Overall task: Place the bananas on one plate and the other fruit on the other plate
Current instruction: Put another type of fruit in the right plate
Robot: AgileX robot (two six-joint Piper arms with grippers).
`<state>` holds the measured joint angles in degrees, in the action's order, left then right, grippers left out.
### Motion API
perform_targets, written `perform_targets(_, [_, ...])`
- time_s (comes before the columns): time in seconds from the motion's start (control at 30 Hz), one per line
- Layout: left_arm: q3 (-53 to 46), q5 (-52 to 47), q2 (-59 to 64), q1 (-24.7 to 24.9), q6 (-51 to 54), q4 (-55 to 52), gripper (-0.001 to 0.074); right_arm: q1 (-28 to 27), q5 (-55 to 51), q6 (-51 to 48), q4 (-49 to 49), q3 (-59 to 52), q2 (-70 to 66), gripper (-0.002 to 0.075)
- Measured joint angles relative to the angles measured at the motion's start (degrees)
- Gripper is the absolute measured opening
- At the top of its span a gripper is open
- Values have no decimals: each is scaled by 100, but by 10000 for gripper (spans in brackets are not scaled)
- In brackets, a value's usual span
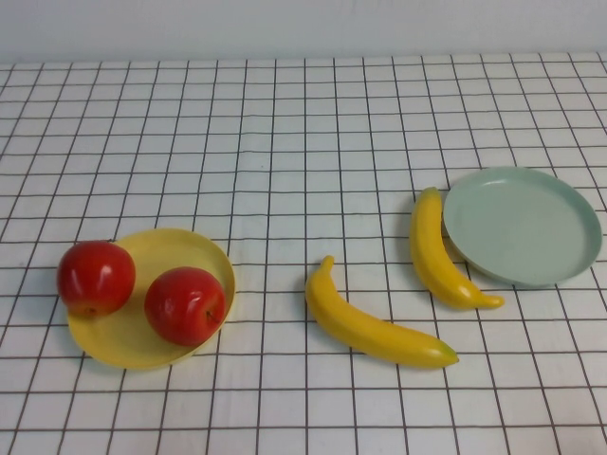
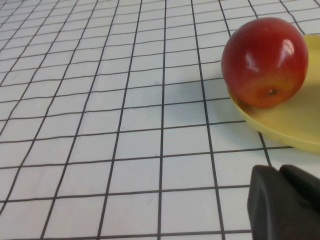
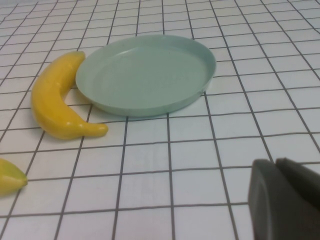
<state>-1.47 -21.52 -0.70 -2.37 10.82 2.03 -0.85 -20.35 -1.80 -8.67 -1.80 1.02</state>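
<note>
The checked worktop (image 1: 285,142) fills the scene, and both plates sit at opposite ends of it, so each arm has its own drop zone. On the robot's right, the mint-green plate (image 1: 523,225) lies bare, waiting for bananas; on the left, the yellow plate (image 1: 123,332) already carries the fruit meant for it. One banana (image 1: 438,254) curves just beside the green plate's rim, apparently touching it, a short lift away from home. The second banana (image 1: 372,322) lies in the open between the two plates, nearer the green one. One red apple (image 1: 185,304) sits inside the yellow plate, while the other apple (image 1: 95,277) perches on that plate's rim, overhanging the edge, so it looks placed but a little precarious. Neither arm shows from above. The left gripper (image 2: 287,202) hangs low near the yellow plate, the right gripper (image 3: 287,200) low near the green plate; only a dark corner of each shows, but both are shut and empty.
</note>
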Motion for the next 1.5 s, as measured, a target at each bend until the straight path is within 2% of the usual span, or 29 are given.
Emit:
perform_targets(0.7, [0,0,0,0,23,0,-3,0,0,0,0,0,0,-15])
perform_targets(0.83, [0,0,0,0,23,-2,-3,0,-35,0,-291,45,0,-15])
perform_targets(1.0, [0,0,0,0,23,-13,-3,0,-751,0,-415,1396,0,-15])
perform_targets(1.2, [0,0,0,0,23,-13,-3,0,-2842,0,-408,3376,-598,-15])
perform_targets(1.4, [0,0,0,0,31,-13,-3,0,-2949,-25,-636,3528,-1772,-15])
perform_targets(1.5, [0,0,0,0,31,-13,-3,0,-3083,-560,-1114,3539,-2474,-15])
